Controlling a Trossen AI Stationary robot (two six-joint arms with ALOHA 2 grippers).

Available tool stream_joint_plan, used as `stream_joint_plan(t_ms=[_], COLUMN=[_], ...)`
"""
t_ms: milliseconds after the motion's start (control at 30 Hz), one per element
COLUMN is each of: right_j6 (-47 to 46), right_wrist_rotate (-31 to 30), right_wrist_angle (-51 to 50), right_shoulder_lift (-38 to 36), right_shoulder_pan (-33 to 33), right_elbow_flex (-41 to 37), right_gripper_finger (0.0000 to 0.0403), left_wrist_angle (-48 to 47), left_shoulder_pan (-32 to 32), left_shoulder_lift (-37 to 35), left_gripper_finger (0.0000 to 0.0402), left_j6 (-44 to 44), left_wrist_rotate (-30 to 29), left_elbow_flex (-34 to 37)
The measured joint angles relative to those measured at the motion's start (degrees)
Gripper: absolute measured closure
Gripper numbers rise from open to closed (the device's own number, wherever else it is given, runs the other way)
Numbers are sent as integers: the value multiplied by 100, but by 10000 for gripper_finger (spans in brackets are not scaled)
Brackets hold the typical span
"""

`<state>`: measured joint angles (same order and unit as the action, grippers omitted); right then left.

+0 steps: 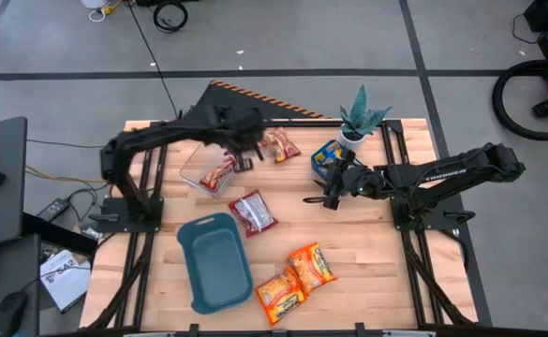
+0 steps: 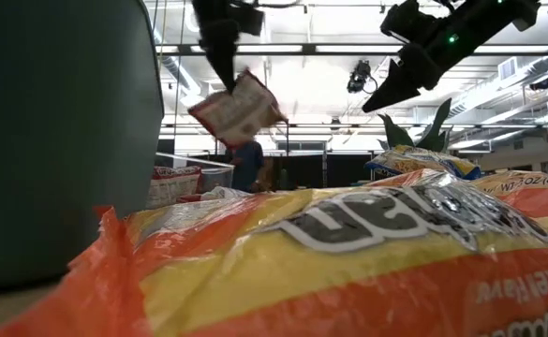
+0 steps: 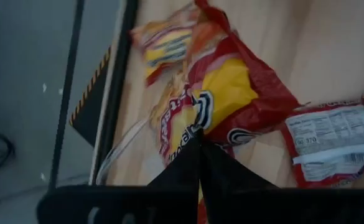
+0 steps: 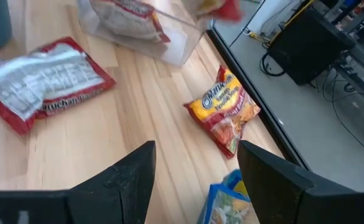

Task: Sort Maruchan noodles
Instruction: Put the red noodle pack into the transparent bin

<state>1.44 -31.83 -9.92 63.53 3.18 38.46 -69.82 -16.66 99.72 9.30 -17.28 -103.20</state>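
My left gripper [image 1: 247, 142] is shut on a red-and-yellow noodle packet [image 2: 240, 107], held in the air near the clear bin [image 1: 206, 168]. The bin holds one red packet [image 1: 219, 173]. Another red packet [image 1: 280, 145] lies flat by the table's far edge, and a third [image 1: 252, 212] lies back-side up mid-table. Two orange packets [image 1: 297, 278] lie near the front. Blue-and-yellow packets [image 1: 327, 155] sit beside the potted plant. My right gripper [image 4: 197, 180] hovers open over the table, right of centre, touching nothing. My left gripper pinches the red-and-yellow packet at one edge [image 3: 198, 126] between its two shut fingers [image 3: 188, 165], coming from above. The packet hangs tilted below the fingers, lifted clear of the table [image 2: 240, 107].
A teal tray [image 1: 215, 264] lies at the front left of centre. A potted plant [image 1: 360, 120] stands at the far edge, close to the right arm. Bare wood lies between the mid-table red packet and the right gripper [image 1: 333, 194].
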Motion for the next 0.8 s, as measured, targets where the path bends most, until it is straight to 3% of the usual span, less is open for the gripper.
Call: stream_joint_plan(t_ms=[167,333,633,800], right_j6=[50,101,4,17], right_wrist_rotate=[171,188,218,342], right_wrist_angle=[156,224,266,348], right_shoulder_lift=[0,0,2,2], right_shoulder_pan=[11,11,11,7], right_elbow_flex=[0,-2,-5,-11], right_gripper_finger=[171,171,171,171], left_wrist_angle=[-662,-1459,-997,-884], left_shoulder_pan=[-419,-932,-1431,-1579], left_shoulder_lift=[-392,-448,-466,-445], left_gripper_finger=[394,393,393,391], left_j6=[-797,-1315,-1325,-1316], left_wrist_rotate=[-95,387,1478,1407], left_elbow_flex=[0,204,1502,2085])
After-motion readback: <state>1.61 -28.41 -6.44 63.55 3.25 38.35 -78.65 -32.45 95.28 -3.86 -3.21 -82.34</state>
